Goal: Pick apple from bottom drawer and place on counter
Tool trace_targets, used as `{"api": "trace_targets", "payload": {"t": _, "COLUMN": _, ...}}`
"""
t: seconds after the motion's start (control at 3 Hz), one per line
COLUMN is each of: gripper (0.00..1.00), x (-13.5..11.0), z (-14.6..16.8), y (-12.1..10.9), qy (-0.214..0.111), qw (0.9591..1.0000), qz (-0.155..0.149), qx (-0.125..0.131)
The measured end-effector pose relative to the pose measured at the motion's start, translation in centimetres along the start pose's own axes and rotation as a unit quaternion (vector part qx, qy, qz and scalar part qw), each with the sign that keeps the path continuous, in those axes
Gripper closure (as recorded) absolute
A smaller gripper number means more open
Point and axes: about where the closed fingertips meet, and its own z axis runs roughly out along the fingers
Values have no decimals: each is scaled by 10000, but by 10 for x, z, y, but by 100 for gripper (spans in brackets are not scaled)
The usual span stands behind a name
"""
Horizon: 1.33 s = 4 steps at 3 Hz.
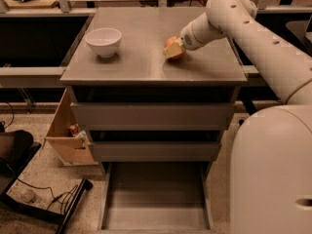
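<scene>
Gripper (174, 48): positioned over the counter (146, 65), in its right half, roughly midway between the front and back edges and well in from the right edge. The arm (253, 28) reaches it from the right side, crossing above the back-right corner.

Jaws: opening around the apple (178, 54). One pale finger (170, 50) lies flat against the fruit's near-left face. The opposite finger is behind the fruit and cannot be seen.

Apple: between the jaws, with red skin showing above and to the lower right of the visible finger. Its underside is at the counter surface, with a dark shadow directly beneath. Whether it bears fully on the counter cannot be told.

White bowl (103, 41): upright on the left half of the counter, near the left edge, well apart from the apple and gripper.

Bottom drawer (156, 199): pulled out towards the camera below the counter's front edge, with its grey floor and low side walls exposed. The two drawers above it (153, 115) are pushed in.

Wooden box (66, 143): on the floor, beside the cabinet below the counter's front-left corner, with small items inside that are too small to identify.
</scene>
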Motion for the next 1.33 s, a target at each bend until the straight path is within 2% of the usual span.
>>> {"api": "trace_targets", "payload": {"t": 0.33, "gripper": 12, "x": 0, "z": 0, "y": 0, "qy": 0, "qw": 10000, "qz": 0, "qx": 0}}
{"api": "trace_targets", "payload": {"t": 0.67, "gripper": 0, "x": -2, "z": -1, "y": 3, "qy": -58, "qw": 9999, "qz": -63, "qx": -67}}
{"api": "trace_targets", "payload": {"t": 1.0, "gripper": 0, "x": -17, "z": -24, "y": 13, "qy": -17, "qw": 9991, "qz": -413, "qx": -70}}
{"api": "trace_targets", "payload": {"t": 1.33, "gripper": 0, "x": -29, "z": -88, "y": 37, "qy": 166, "qw": 9940, "qz": -1060, "qx": 219}}
